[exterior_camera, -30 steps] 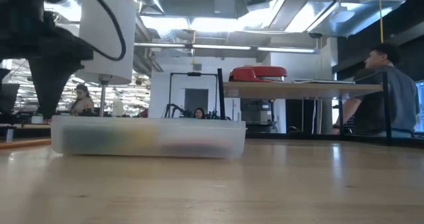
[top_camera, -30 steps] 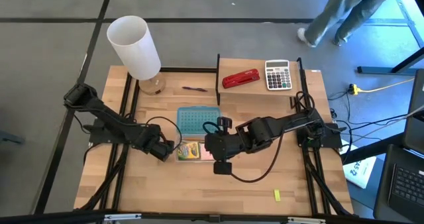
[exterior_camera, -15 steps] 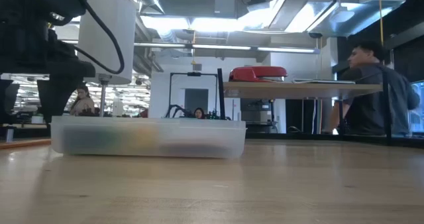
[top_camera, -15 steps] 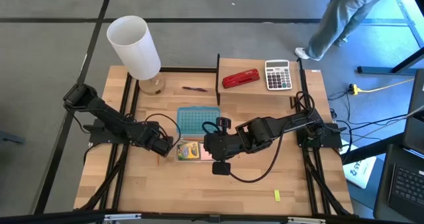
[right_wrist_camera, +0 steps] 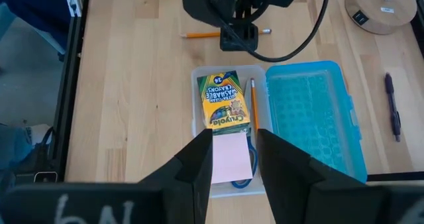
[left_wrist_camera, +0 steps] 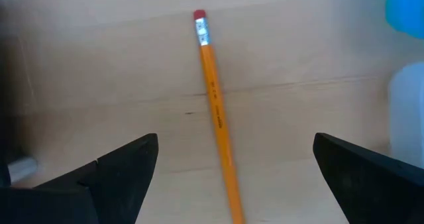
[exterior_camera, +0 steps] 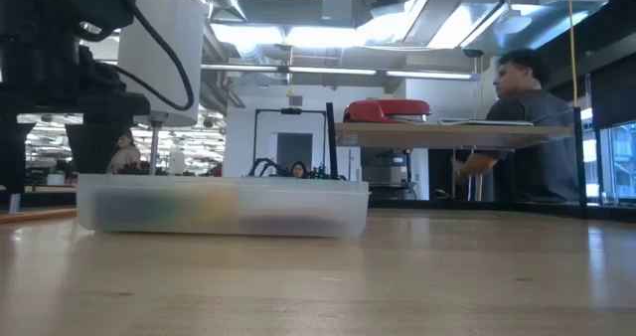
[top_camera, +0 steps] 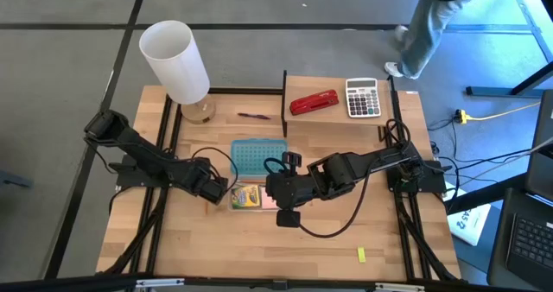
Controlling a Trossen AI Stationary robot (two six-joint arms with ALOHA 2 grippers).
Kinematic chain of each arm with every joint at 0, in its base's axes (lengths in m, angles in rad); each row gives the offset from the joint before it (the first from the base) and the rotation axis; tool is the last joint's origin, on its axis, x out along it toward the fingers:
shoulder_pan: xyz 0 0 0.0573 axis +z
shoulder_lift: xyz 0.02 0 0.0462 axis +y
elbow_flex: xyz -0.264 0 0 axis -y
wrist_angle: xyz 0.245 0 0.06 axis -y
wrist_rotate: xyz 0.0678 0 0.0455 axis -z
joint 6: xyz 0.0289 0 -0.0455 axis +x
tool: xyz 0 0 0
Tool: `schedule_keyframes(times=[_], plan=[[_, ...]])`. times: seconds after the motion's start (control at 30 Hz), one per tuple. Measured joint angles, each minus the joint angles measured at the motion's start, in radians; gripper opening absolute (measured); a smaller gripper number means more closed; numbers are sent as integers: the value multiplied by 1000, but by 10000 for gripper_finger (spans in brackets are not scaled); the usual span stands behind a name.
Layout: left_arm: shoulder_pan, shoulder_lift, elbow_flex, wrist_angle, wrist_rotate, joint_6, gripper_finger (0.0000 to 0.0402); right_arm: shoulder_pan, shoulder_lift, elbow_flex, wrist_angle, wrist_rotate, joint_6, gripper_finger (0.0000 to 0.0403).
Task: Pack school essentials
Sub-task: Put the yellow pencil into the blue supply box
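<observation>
The pale wooden surface (top_camera: pixel 199 240) carries a blue perforated lid (top_camera: pixel 258 157), and just in front of it lies the green-yellow crayon box (top_camera: pixel 246 197) beside a pink sticky-note pad (top_camera: pixel 269 202). The left end effector (top_camera: pixel 216 191) sits just left of the crayon box; the right end effector (top_camera: pixel 278 194) hovers over the pad. Farther back – a thin dark-red pen (top_camera: pixel 254 116), a white cylindrical lamp shade (top_camera: pixel 175 61), and a raised shelf (top_camera: pixel 337 123) with a red stapler (top_camera: pixel 314 103) and grey calculator (top_camera: pixel 363 98). A tiny yellow block (top_camera: pixel 362 255) lies alone near the front right

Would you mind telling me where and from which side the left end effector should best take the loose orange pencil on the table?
Grip the pencil mid-shaft, from straight above. It lies flat on bare wood, running lengthwise between the open left end effector fingers, so they would close across its thin width.
</observation>
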Motion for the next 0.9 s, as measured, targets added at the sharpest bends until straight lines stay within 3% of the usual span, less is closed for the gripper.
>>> schedule_keyframes(times=[0.43,0.9], plan=[[0,105,3,72,61,50,396,0,0,0,0,8,1,120],[0,106,2,85,40,-28,396,0,0,0,0,9,1,120]])
